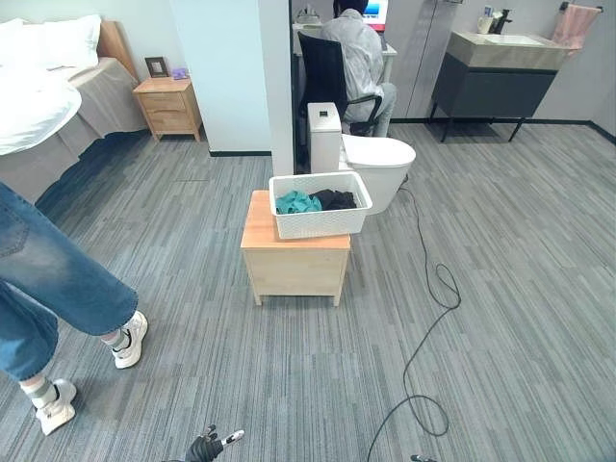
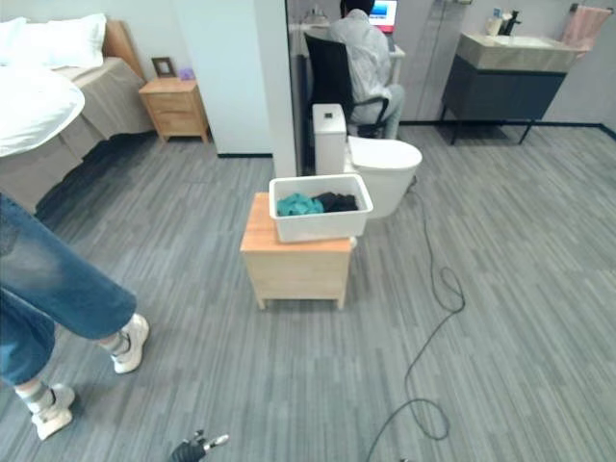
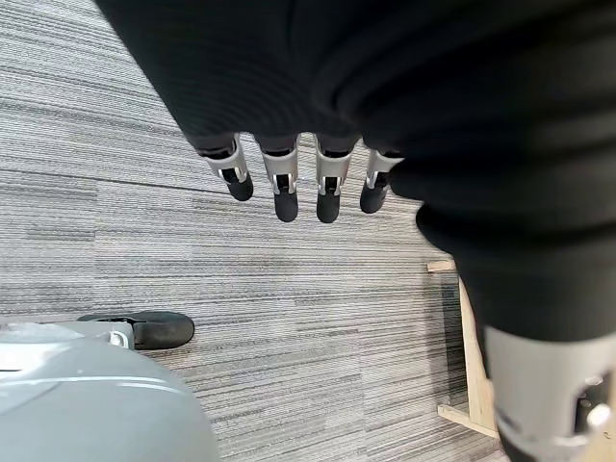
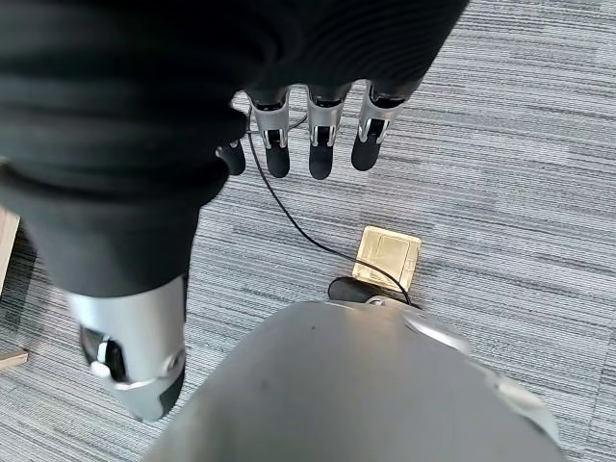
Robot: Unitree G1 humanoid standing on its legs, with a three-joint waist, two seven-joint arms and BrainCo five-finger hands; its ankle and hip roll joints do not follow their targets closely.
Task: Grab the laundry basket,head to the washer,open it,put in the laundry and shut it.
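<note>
Since the laundry basket (image 1: pixel 320 204) w/ teal and dark clothes sits on the small wooden worktop (image 1: pixel 294 258), well apart from both hands, I'd say step in first, then take both short rims evenly. Left hand (image 3: pixel 289 178) and right hand (image 4: pixel 313 135) hang w/ fingers straight, empty. Grey striped floor (image 1: pixel 500 289) all round the worktop; toilet (image 1: pixel 371 154) just behind it, a person's legs (image 1: pixel 58 289) off to its left.

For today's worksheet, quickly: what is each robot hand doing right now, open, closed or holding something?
Left robot hand: open, fingers straight, holding nothing.
Right robot hand: open, fingers straight, holding nothing.
</note>
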